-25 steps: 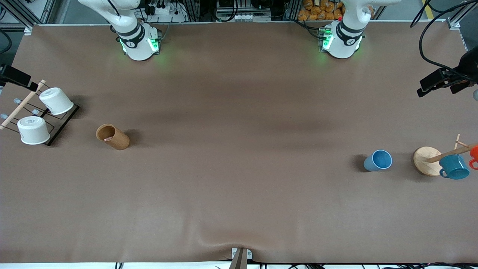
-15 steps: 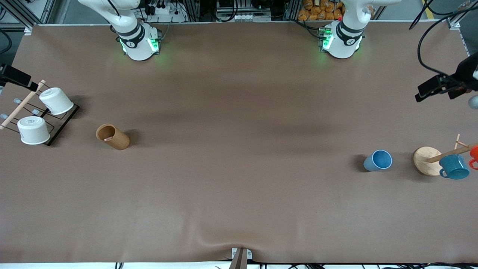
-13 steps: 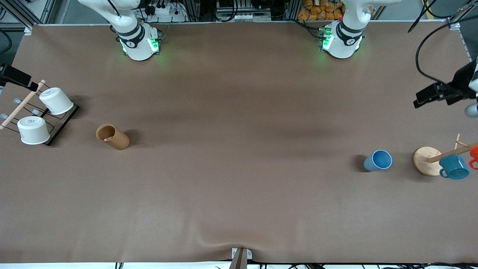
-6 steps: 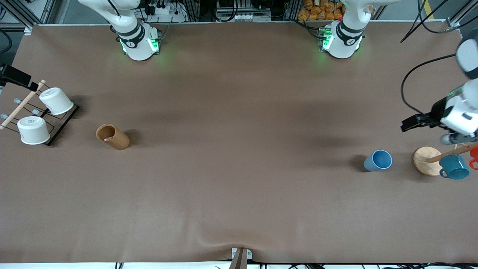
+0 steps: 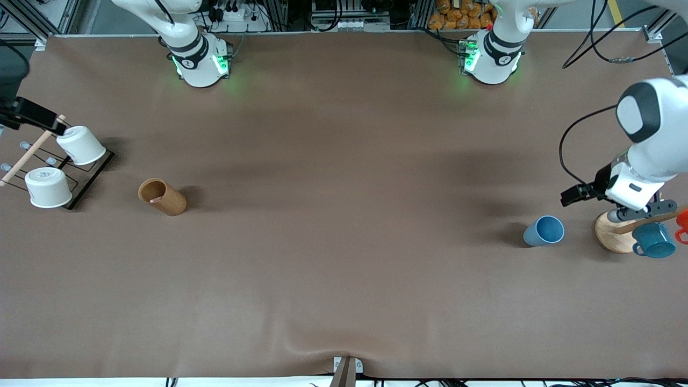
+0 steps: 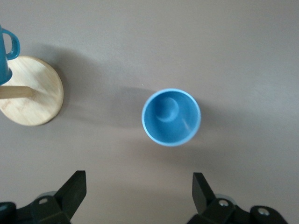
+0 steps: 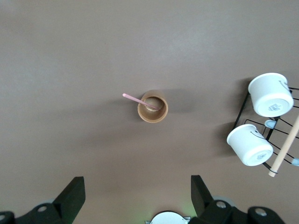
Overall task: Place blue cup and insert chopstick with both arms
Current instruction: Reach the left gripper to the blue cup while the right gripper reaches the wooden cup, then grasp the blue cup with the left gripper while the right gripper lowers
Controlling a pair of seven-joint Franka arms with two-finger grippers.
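Observation:
The blue cup (image 5: 544, 230) stands upright and empty near the left arm's end of the table, beside the mug tree; it also shows in the left wrist view (image 6: 171, 116). My left gripper (image 5: 639, 212) hangs over the mug tree's base, open and empty (image 6: 139, 186), apart from the cup. The pink chopstick (image 7: 135, 99) leans in the brown wooden cylinder (image 5: 162, 196), its tip (image 5: 156, 199) just showing at the rim. My right gripper (image 7: 138, 186) is open and empty, high above the table. In the front view only a black part of that hand shows, over the cup rack.
A wooden mug tree base (image 5: 610, 239) carries a teal mug (image 5: 653, 240) and an orange mug (image 5: 682, 220). At the right arm's end a black wire rack (image 5: 88, 174) holds two white cups (image 5: 80, 145) and a light wooden rod (image 5: 29, 153).
My left arm has swung in from the table's edge and come down over the mug tree base beside the blue cup. The right hand's black part has shifted slightly. Cup and chopstick have not moved.

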